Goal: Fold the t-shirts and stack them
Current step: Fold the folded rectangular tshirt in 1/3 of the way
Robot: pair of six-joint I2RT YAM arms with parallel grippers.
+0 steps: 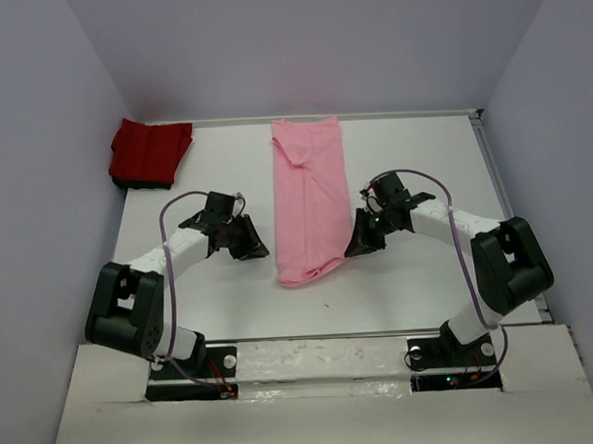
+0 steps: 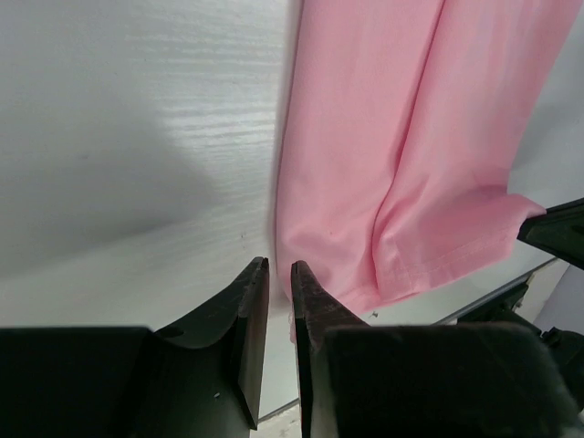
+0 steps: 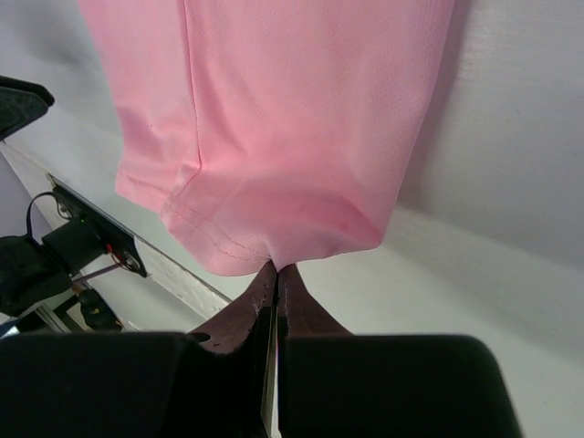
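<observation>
Right tool (image 3: 276, 267) clenched, seemingly nipping hem corner of pink t-shirt (image 1: 308, 197), which lies lengthwise mid-worktop (image 1: 411, 160). Left tool (image 2: 279, 265) slightly parted, empty, just beside opposite edge. Red t-shirt (image 1: 150, 152) at far-left corner. Risk: one-sided lift skews fold; thin pinch slips.

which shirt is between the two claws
The light pink shirt, stretched out long in the middle; the deep red shirt sits in the far left corner.

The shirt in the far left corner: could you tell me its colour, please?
That shirt is deep red, best seen in the top external view.
</observation>
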